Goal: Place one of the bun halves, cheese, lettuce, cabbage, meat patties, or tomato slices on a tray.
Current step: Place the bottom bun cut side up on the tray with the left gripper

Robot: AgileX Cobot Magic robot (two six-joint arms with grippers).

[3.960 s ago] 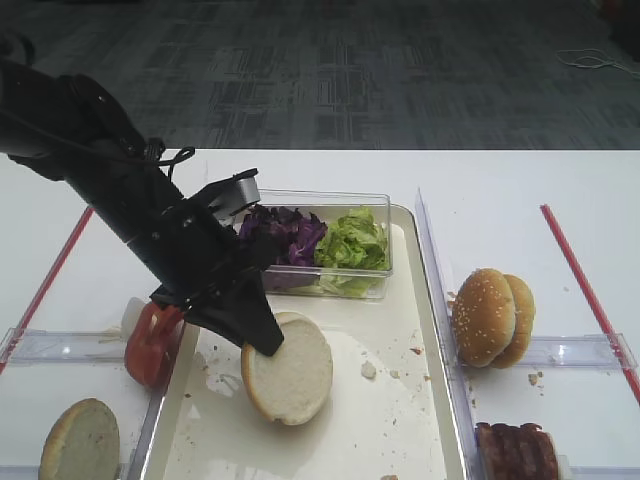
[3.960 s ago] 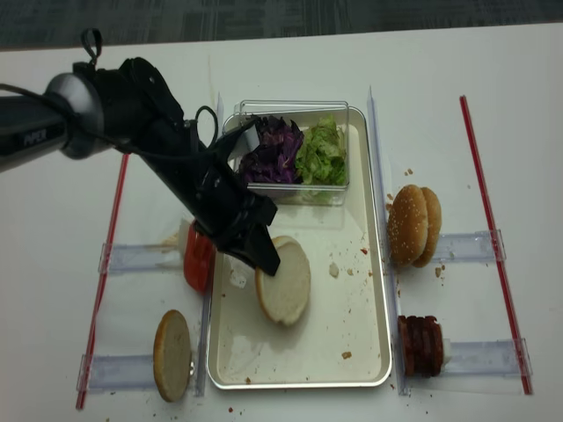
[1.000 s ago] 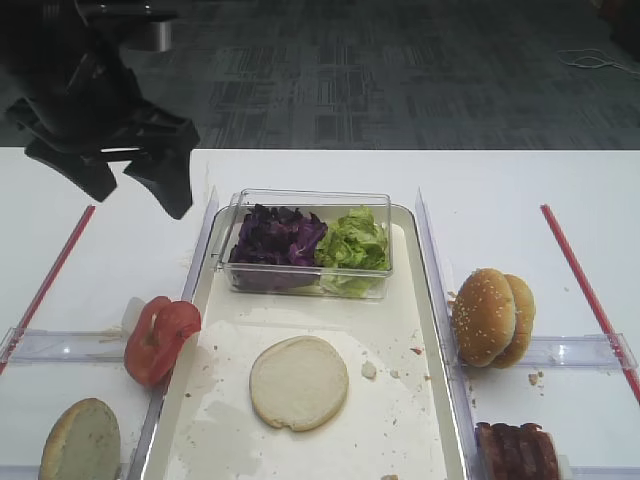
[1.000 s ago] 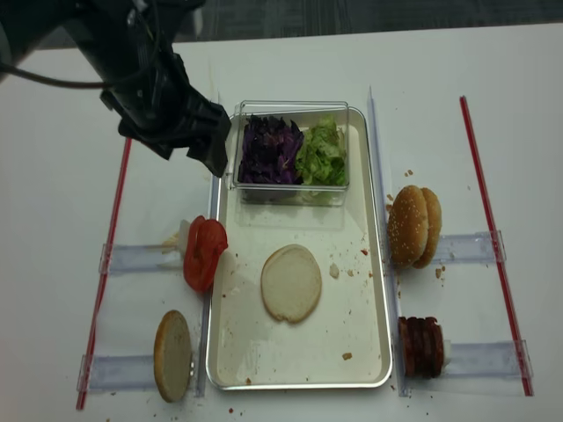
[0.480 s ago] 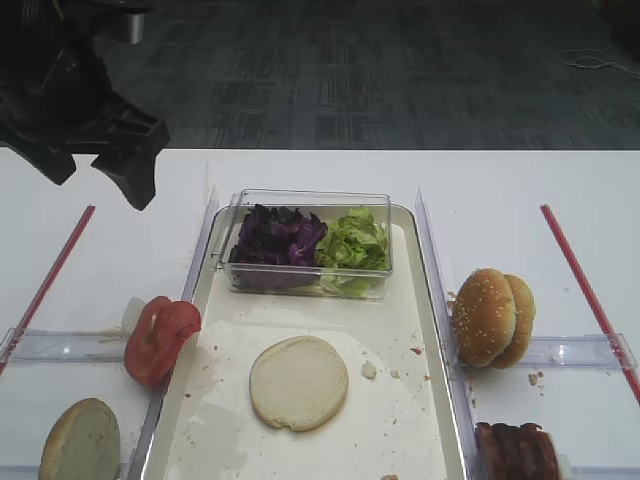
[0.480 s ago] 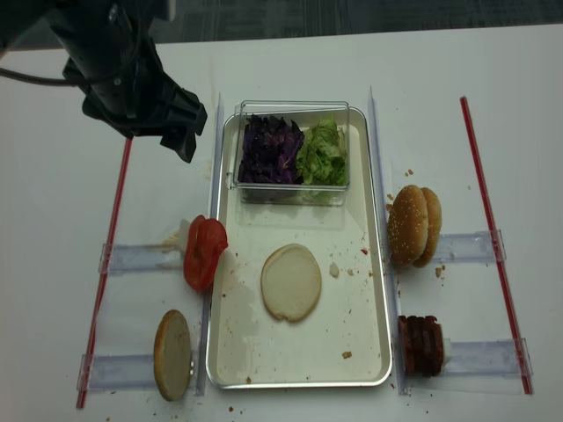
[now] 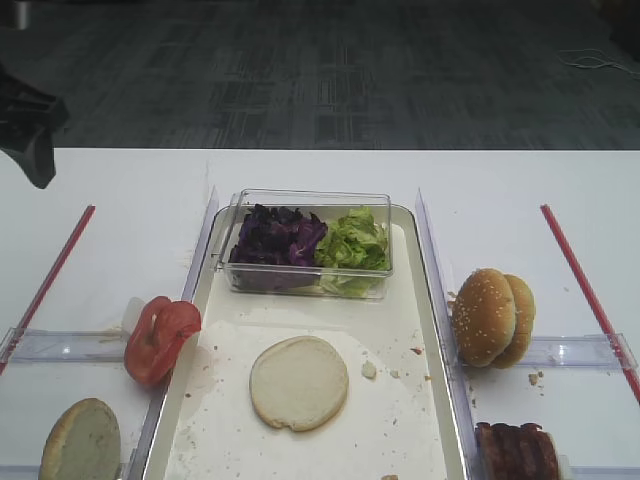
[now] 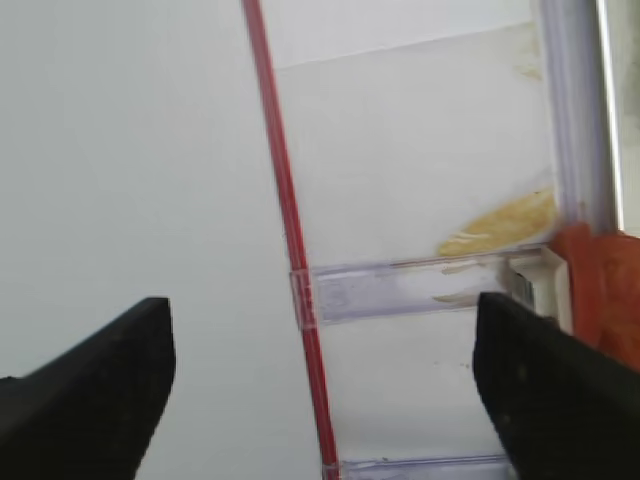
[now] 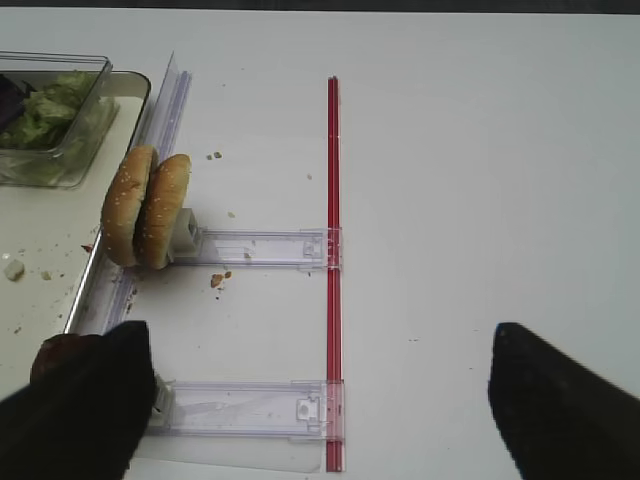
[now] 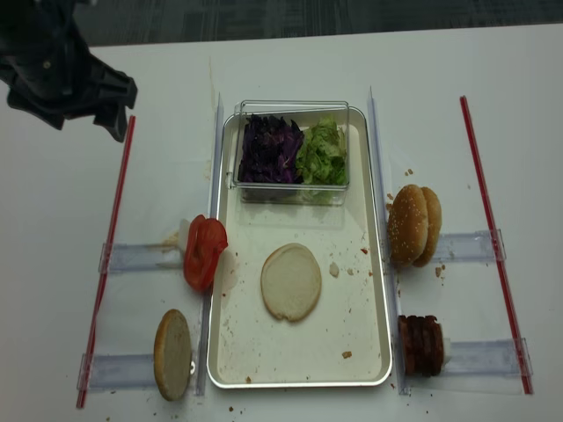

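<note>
A flat cream bun half (image 7: 298, 382) (image 10: 290, 281) lies alone on the cream tray (image 7: 400, 300) (image 10: 356, 299). My left gripper (image 10: 85, 123) (image 8: 320, 400) hangs open and empty over the table's far left, above the red strip, well away from the tray. The tomato slices (image 7: 158, 338) (image 10: 203, 251) (image 8: 600, 290) stand on edge by the tray's left rim. Lettuce (image 7: 352, 242) (image 10: 322, 154) and cabbage (image 7: 278, 238) (image 10: 271, 149) fill a clear box on the tray. The meat patties (image 10: 420, 345) (image 9: 55, 355) stand right of the tray. My right gripper (image 9: 320, 400) is open over the right table. I see no cheese.
Two sesame bun halves (image 7: 492, 317) (image 10: 413, 225) (image 9: 145, 208) lean together right of the tray. Another bun half (image 7: 80, 440) (image 10: 172, 353) stands at the front left. Red strips (image 10: 106, 264) (image 10: 493, 237) and clear plastic holders (image 10: 132, 257) line both sides.
My left gripper, open, has drawn back from beside the clear box to the far left of the table. The bun half on the tray has been let go and now lies flat.
</note>
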